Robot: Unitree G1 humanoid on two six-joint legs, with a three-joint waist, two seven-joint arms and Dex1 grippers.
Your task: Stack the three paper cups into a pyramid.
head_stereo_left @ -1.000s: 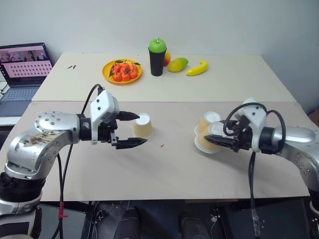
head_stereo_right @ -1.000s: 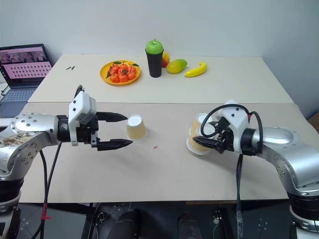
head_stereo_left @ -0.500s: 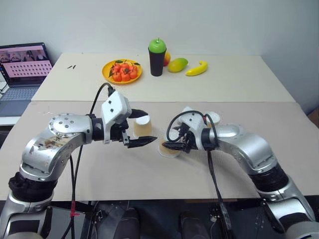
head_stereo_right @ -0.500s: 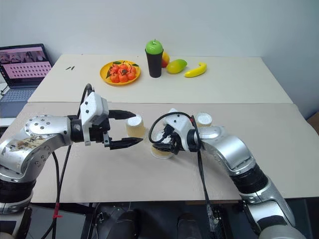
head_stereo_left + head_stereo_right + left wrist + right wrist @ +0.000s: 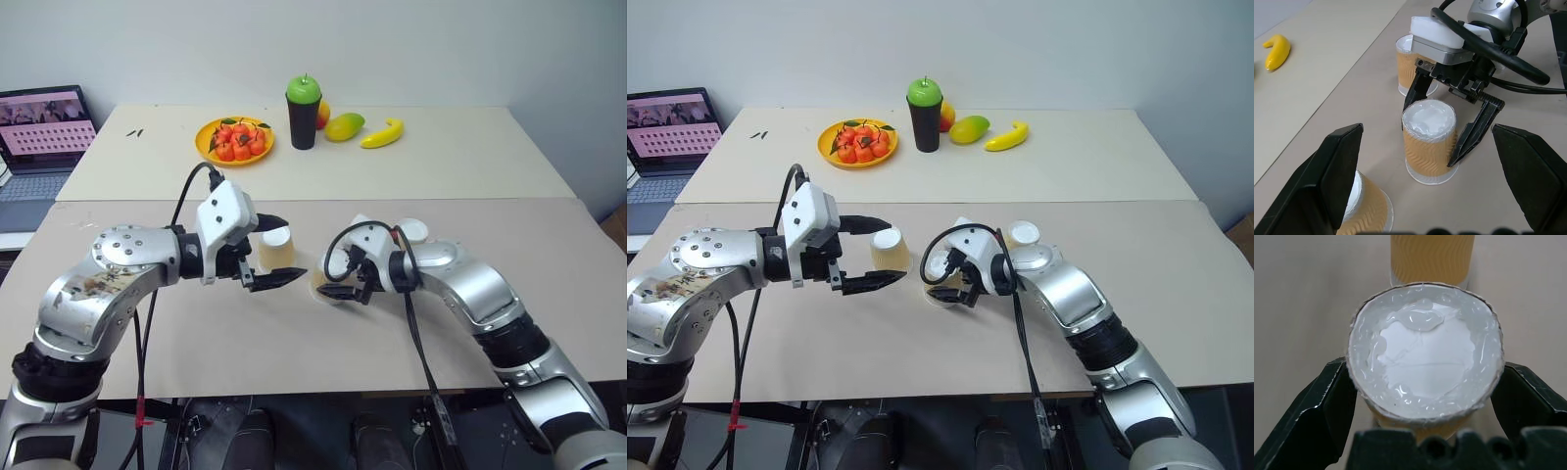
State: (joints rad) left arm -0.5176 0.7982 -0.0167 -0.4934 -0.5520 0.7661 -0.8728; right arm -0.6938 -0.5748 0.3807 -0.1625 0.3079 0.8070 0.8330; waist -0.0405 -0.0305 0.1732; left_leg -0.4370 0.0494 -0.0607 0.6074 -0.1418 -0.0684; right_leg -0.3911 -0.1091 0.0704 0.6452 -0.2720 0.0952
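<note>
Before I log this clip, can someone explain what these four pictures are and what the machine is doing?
This is a two-armed humanoid robot; each arm ends in a black two-fingered pincer. The two wide pictures come from cameras in its head, looking down over the table. The two close-ups come from cameras on its wrists.

Three tan paper cups stand upside down. The right pincer is open astride the middle cup, not gripping it. The left pincer hovers open at the left cup. The third cup stands behind the right arm.

Further back: a fruit plate, a black cup, a banana and a laptop.
</note>
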